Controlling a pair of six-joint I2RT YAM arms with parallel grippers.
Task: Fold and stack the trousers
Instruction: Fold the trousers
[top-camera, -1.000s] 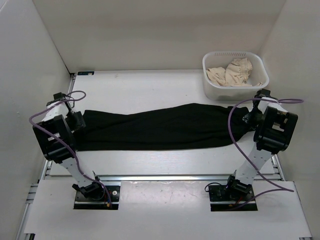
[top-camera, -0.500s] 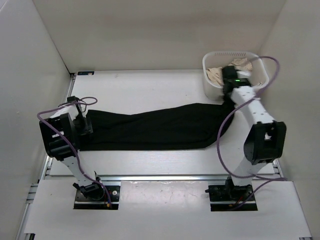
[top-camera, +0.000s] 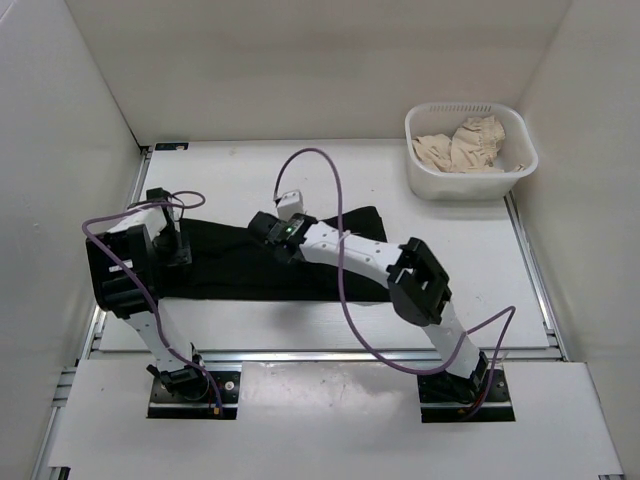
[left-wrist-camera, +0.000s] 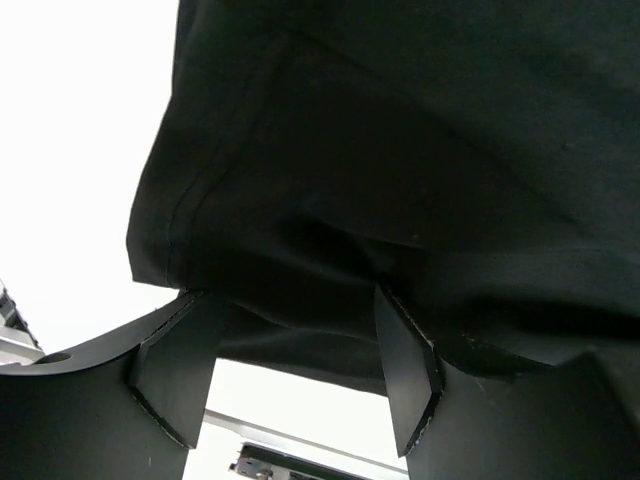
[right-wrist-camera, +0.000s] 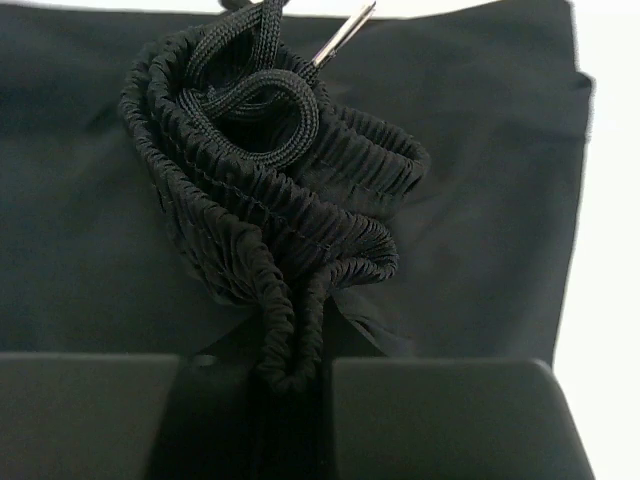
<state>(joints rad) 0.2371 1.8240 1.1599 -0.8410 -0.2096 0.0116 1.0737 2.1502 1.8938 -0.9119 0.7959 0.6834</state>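
The black trousers (top-camera: 222, 266) lie across the table, doubled over leftward, their fold edge near the centre right. My right gripper (top-camera: 272, 232) reaches far to the left over them and is shut on the bunched elastic waistband (right-wrist-camera: 270, 190), which is pinched between its jaws (right-wrist-camera: 290, 375). A drawstring loop with a metal tip sticks up from the bunch. My left gripper (top-camera: 178, 248) sits at the trousers' left end. Its jaws stand wide apart (left-wrist-camera: 290, 370), with the hemmed edge of the fabric (left-wrist-camera: 420, 150) lying just past the fingertips and white table showing in the gap.
A white basket (top-camera: 462, 186) holding a beige cloth garment (top-camera: 465, 145) stands at the back right corner. White walls close in the table on three sides. The right arm's purple cable arcs over the table's middle.
The right arm swung from beside the basket leftward across the table, carrying the waist end over the legs so the trousers are doubled. The left gripper barely shifted.
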